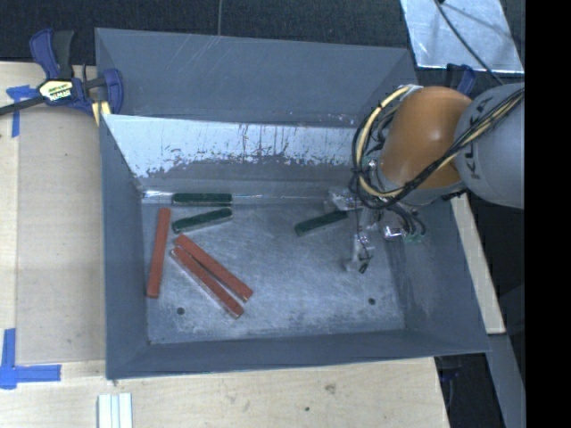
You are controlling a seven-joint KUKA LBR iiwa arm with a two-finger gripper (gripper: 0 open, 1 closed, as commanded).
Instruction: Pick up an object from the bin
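My gripper (361,262) hangs low over the bin floor in the right part of the bin, under the orange wrist cover. A dark green stick (319,225) lies just to its left, slanting up to the right, with its right end close to the gripper's body. Nothing shows at the gripper's tip. Further left, two more dark green sticks (202,200) (202,219) lie near the back wall.
At the left of the floor lie an orange-red stick (158,251), standing nearly upright in the view, and two red sticks (212,275) side by side on a slant. The bin's right wall is close to the gripper.
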